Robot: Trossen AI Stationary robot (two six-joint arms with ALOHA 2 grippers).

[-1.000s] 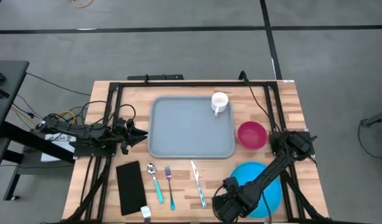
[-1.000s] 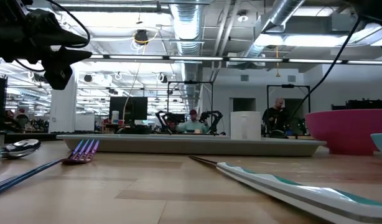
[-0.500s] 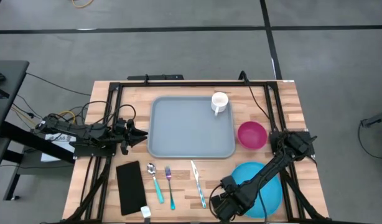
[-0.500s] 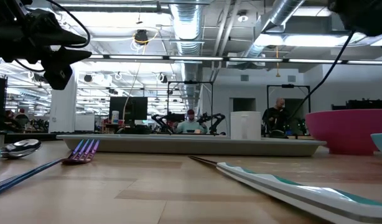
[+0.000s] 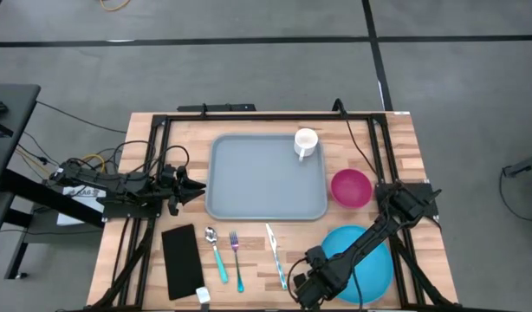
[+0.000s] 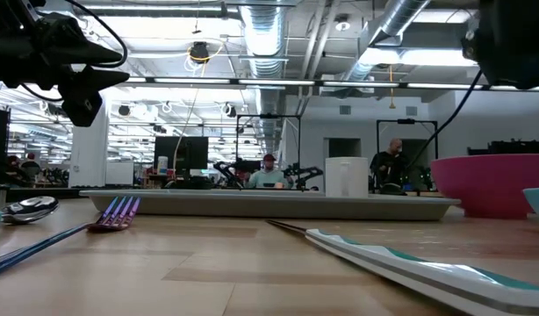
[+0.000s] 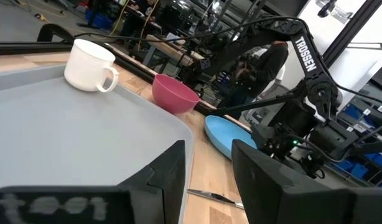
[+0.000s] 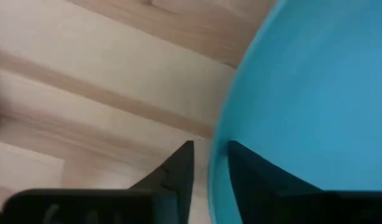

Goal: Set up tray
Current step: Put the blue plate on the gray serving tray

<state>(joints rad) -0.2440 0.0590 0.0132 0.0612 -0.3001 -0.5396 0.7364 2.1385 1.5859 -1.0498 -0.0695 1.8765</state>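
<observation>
The grey-blue tray point(image 5: 266, 178) lies flat at the table's middle, and a white mug point(image 5: 306, 143) stands in its far right corner. A round blue plate point(image 5: 374, 256) rests on the wood at the near right. My right gripper point(image 5: 308, 282) points down at the plate's left rim point(image 8: 213, 155). It is open by a narrow gap, with one finger point(image 8: 178, 168) outside the rim and the other point(image 8: 253, 174) over the plate's inside. My left gripper point(image 5: 197, 189) waits open and level at the tray's left edge point(image 7: 178, 134). My right gripper comes from above at the blue plate's left rim point(image 8: 213, 155), with its fingers on either side of the rim. A strip of wood shows between the outer finger and the rim. I cannot tell whether either finger touches the plate, which lies flat on the table.
A pink bowl point(image 5: 351, 187) stands right of the tray, behind the plate. A black napkin point(image 5: 181, 260), a spoon point(image 5: 216, 256), a fork point(image 5: 236, 260) and a knife point(image 5: 275, 256) lie along the near edge. A black frame point(image 5: 249, 115) runs round the work area.
My right gripper has come down toward the blue plate's left rim and rolled a little. The plate has not moved.
</observation>
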